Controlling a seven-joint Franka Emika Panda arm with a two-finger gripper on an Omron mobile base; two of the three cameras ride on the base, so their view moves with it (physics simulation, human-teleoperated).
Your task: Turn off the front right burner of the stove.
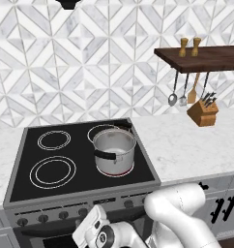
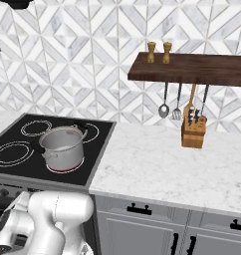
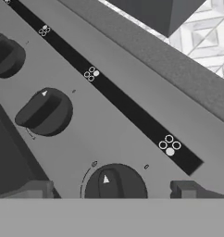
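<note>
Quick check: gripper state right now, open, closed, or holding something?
Gripper: open, holding nothing; its fingertips straddle a small dark round stove knob without touching it.

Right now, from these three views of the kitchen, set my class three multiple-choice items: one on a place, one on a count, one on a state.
1. Where does the steel pot stand?
A) on the front right burner of the stove
B) on the marble counter
C) on the floor

2. How many wooden shakers stand on the shelf?
A) one
B) two
C) four

3. What state is the burner under the pot in?
A) unlit, with plain white rings
B) lit, its rim glowing red
C) hidden under a cloth

Answers:
1 A: the pot sits on the near right zone of the black glass top.
2 B: two shakers stand side by side at the shelf's left end.
3 B: a red rim shows around the pot's base in both base views.
</note>
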